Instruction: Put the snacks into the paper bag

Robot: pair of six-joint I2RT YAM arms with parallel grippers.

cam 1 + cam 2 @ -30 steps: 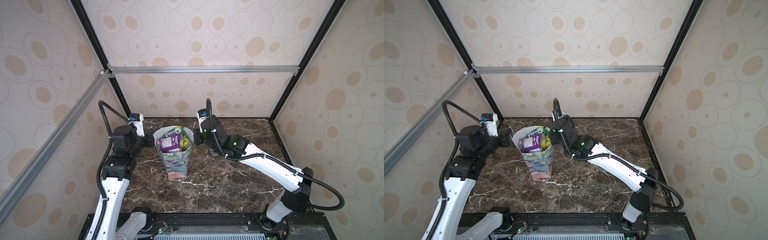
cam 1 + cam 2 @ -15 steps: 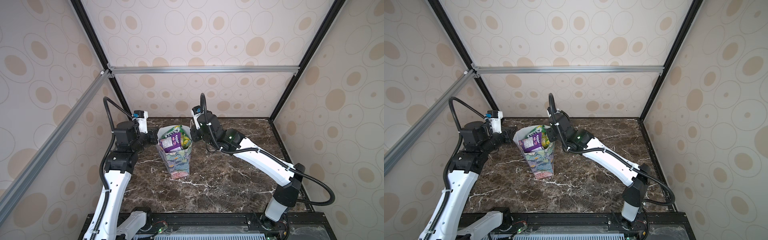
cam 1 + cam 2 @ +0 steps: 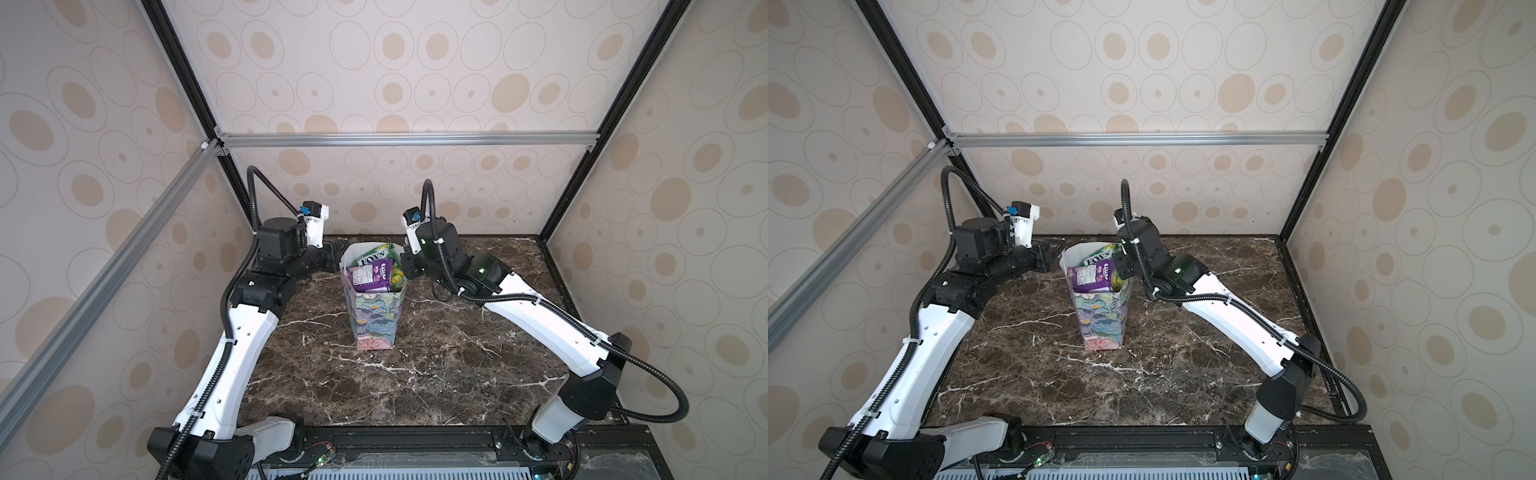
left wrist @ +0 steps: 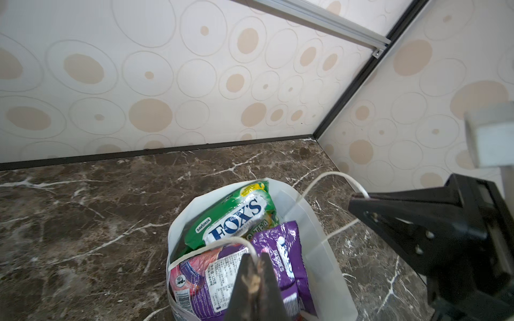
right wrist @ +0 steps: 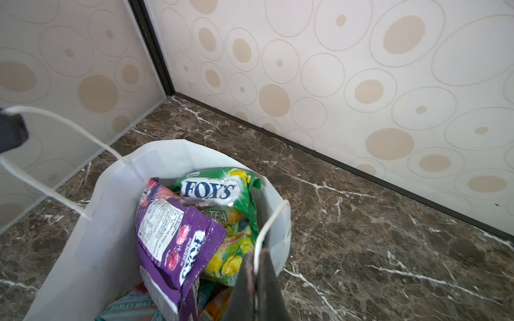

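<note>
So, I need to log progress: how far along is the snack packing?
Done: the green FOX'S packet, the purple glossy packet and others sit inside the tall floral paper bag; none shows on the dark marble table. In hand: the left hand and right hand each pinch a white cord handle. Remaining: apparently nothing to load, perhaps only lifting or releasing.

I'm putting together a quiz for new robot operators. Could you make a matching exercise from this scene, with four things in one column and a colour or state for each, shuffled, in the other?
Things
1. green packet
2. purple packet
3. paper bag
4. left gripper

Colours or states
a. shut on a white cord handle
b. floral outside, white inside
c. white printed label facing up
d. blue FOX'S lettering on a white oval

Pairs: 1-d, 2-c, 3-b, 4-a
</note>
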